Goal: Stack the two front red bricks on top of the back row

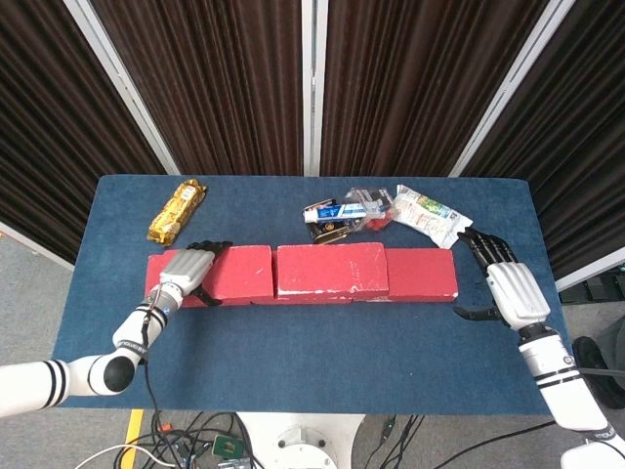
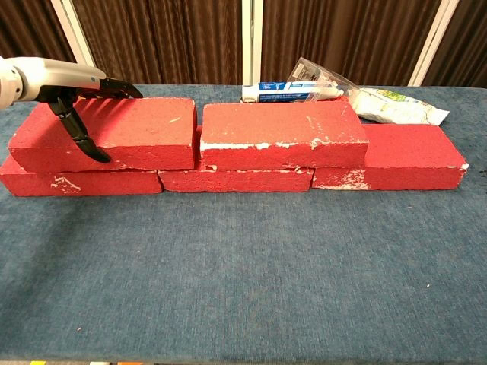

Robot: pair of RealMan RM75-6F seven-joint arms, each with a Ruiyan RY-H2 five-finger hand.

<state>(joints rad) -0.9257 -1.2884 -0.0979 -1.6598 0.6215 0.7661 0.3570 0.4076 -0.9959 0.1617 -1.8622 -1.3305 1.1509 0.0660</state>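
Three red bricks form the back row; its right brick [image 2: 411, 156] [image 1: 422, 274] has a bare top. Two more red bricks lie on top of the row. The middle top brick [image 2: 281, 133] [image 1: 332, 269] sits free. My left hand [image 2: 65, 91] [image 1: 186, 269] grips the left top brick [image 2: 129, 137] [image 1: 244, 274], thumb down its front face and fingers over its top. That brick lies almost against the middle top brick. My right hand [image 1: 508, 283] hovers just right of the row with fingers apart, holding nothing; the chest view does not show it.
Behind the bricks lie a gold snack packet [image 1: 179, 210], a clear bag with a toothpaste box [image 1: 347, 213] [image 2: 293, 91], and a white-green packet [image 1: 427, 215] [image 2: 396, 106]. Blue cloth [image 1: 312, 362] covers the table in front of the row.
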